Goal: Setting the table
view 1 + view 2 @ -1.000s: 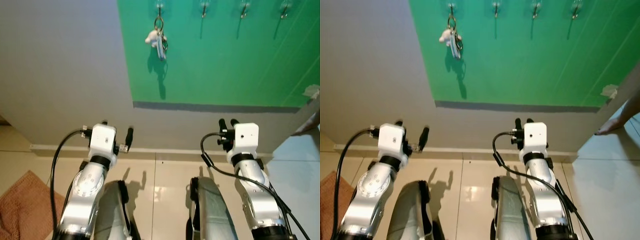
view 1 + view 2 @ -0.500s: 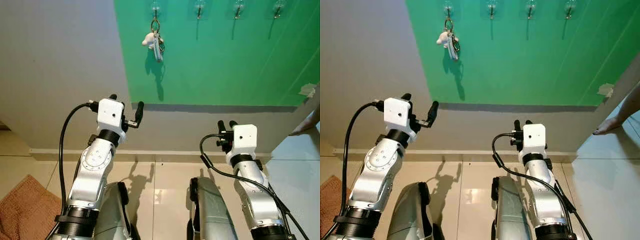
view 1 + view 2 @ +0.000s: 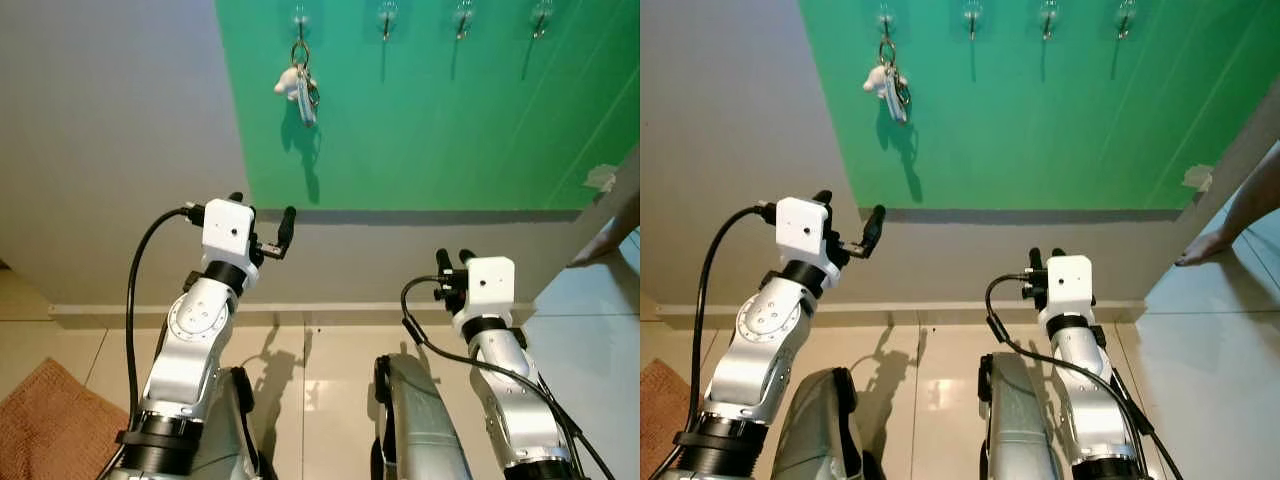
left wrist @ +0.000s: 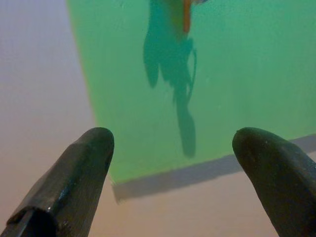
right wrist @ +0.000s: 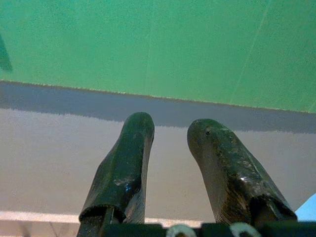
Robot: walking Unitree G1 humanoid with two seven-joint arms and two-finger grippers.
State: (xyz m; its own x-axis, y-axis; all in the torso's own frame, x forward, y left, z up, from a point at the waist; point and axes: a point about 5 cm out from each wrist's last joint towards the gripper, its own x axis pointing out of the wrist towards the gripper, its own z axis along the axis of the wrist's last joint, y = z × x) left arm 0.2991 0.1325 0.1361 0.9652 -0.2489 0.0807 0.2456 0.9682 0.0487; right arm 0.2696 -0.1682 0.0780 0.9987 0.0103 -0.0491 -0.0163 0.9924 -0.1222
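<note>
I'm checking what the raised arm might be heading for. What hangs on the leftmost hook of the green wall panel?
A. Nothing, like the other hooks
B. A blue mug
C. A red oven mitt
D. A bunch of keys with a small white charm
D: a bunch of keys with a small white charm hangs from the leftmost hook on the green wall panel, above the raised, open left pincer.

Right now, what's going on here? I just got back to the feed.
The robot faces a wall with a green board and a row of hooks. A bunch of keys with a small white charm hangs from the leftmost hook. The left gripper is raised toward the board's lower left corner, fingers wide open and holding nothing. The right gripper sits lower, fingers slightly apart, also holding nothing.
</note>
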